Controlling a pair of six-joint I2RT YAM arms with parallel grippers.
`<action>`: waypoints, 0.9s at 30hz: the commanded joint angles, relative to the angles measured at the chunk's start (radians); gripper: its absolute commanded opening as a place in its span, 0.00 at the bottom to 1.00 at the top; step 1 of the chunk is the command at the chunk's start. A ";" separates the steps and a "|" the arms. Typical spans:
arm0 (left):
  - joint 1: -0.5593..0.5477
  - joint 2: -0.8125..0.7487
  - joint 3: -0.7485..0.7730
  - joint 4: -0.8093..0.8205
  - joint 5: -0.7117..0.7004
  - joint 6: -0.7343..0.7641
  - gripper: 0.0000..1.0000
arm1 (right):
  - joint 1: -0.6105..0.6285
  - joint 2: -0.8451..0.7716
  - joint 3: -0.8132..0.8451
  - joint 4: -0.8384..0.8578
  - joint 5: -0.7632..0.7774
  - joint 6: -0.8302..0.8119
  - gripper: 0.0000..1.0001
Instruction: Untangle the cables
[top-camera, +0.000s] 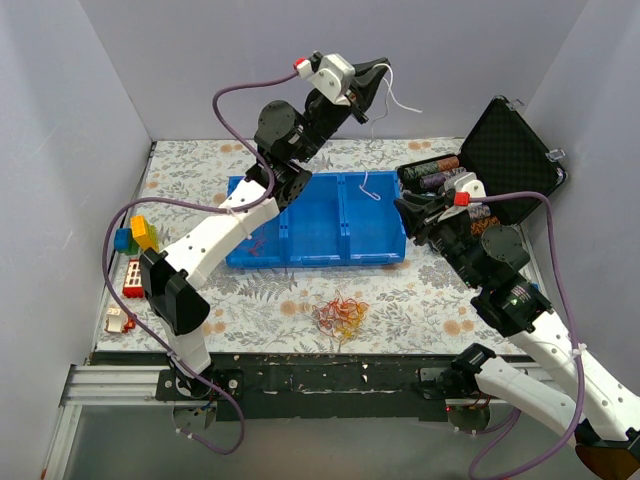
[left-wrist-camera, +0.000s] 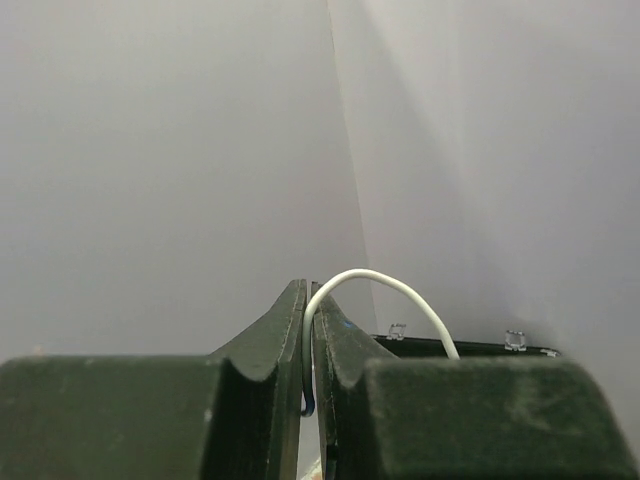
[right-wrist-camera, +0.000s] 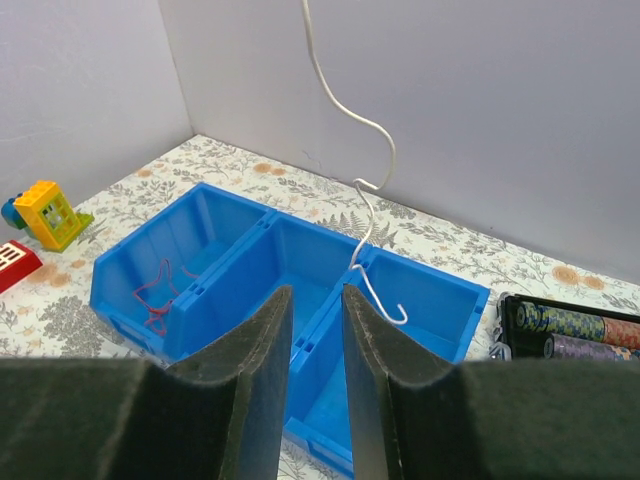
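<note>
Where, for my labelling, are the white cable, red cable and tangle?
white cable (right-wrist-camera: 370, 215), right wrist view, on its hanging middle stretch.
red cable (right-wrist-camera: 157, 297), right wrist view, on its loose loops.
tangle (top-camera: 340, 315), top view, on its centre.

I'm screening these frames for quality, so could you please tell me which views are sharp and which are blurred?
Left wrist: the left gripper looms dark and soft, the white cable is crisp. Right wrist: the right gripper is blurred, the blue bin sharp. Top external: evenly lit, sharp, no glare.

floral table (top-camera: 255, 300) carries blue bin (top-camera: 340, 262), cable tangle (top-camera: 340, 316), toy blocks (top-camera: 136, 236), black case (top-camera: 510, 150).
</note>
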 joint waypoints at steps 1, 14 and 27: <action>0.000 -0.031 -0.080 -0.017 0.003 0.041 0.06 | -0.005 -0.011 -0.014 0.054 0.000 0.004 0.34; 0.000 -0.018 -0.255 -0.022 -0.044 0.096 0.06 | -0.005 -0.026 -0.021 0.050 0.012 -0.002 0.33; -0.007 -0.057 -0.526 -0.034 -0.236 0.236 0.00 | -0.006 -0.052 -0.016 0.028 0.083 -0.016 0.33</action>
